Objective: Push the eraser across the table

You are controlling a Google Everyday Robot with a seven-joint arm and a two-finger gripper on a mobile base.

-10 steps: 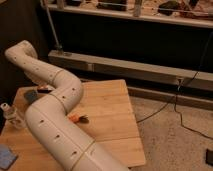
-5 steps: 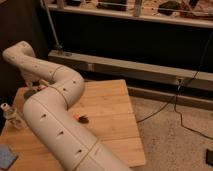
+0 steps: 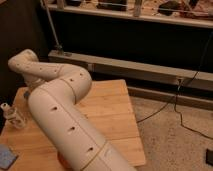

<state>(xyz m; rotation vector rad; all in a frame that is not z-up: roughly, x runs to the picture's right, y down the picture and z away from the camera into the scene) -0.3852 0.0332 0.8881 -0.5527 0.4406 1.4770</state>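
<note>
Near edge: light-blue pad (image 3: 6,156) at the 7 o'clock corner of the tabletop (image 3: 116,111), untouched. Clear bottle (image 3: 15,116) upright at the 9 o'clock edge, just beside the arm (image 3: 65,122).

- Arm rises from 6 o'clock, bends at the elbow (image 3: 76,81) near centre, then doubles back toward 10 o'clock.
- Claw: hidden behind the upper link at about 10 o'clock, low over the tabletop. Jaws spread wide. Cannot tell whether they touch anything.
- Eraser: not in sight. Judged to lie under or behind the arm at the 10 o'clock side, where the claw works.

Just changed: the wrist end of the arm has dropped and the big link has swung across. It now covers the middle of the planks.

Against the frame a second ago:
- Dark shapes then showed near 10 o'clock beside the arm. Now they are partly covered.
- The small orange-and-black object at centre was in plain view then. Now it is hidden.
- Bottle and pad have not shifted.

Meaning for the task: the arm looks to be settling in for, or starting, the push. Contact cannot be confirmed, and no eraser travel can be read.

Far: cable (image 3: 165,106) trails on the speckled floor at 2 o'clock. Dark wall and railing lie beyond.
</note>
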